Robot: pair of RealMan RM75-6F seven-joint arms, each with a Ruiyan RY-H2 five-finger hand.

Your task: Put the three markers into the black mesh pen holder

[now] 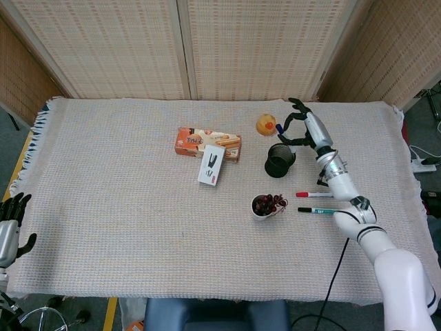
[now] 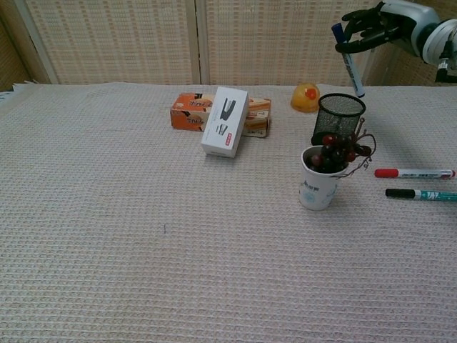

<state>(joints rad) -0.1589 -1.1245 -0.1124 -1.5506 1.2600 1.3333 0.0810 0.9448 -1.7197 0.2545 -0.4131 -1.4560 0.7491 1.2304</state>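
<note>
- So far, none of the three markers looks to be inside the black mesh pen holder (image 2: 340, 114); from the chest view its visible inside seems empty, though the bottom is hidden.
- The right hand (image 2: 378, 27) pinches the blue marker (image 2: 348, 60) between its fingers, with the marker hanging nearly upright, capped end up, its lower tip just above the holder's far rim.
- In the head view the same right hand (image 1: 303, 129) sits over and slightly behind the pen holder (image 1: 280, 159), beside the small orange-and-yellow toy (image 1: 266, 125).
- The red marker (image 2: 414, 173) and the green marker (image 2: 421, 194) lie flat on the cloth, side by side but apart, to the right of the holder and untouched.
- The white cup of cherries (image 2: 321, 175) stands just in front of the holder, close enough that a lowered hand could brush the stems.
- The left hand (image 1: 8, 227) rests at the near left edge of the table, well away from everything, holding nothing with its fingers loosely apart.
- My judgement: the first of three placements is in its last stretch, needing only alignment over the opening and release; two full pick-ups remain.
- The orange box (image 2: 189, 112) and the white stapler box (image 2: 225, 121) play no part.
</note>
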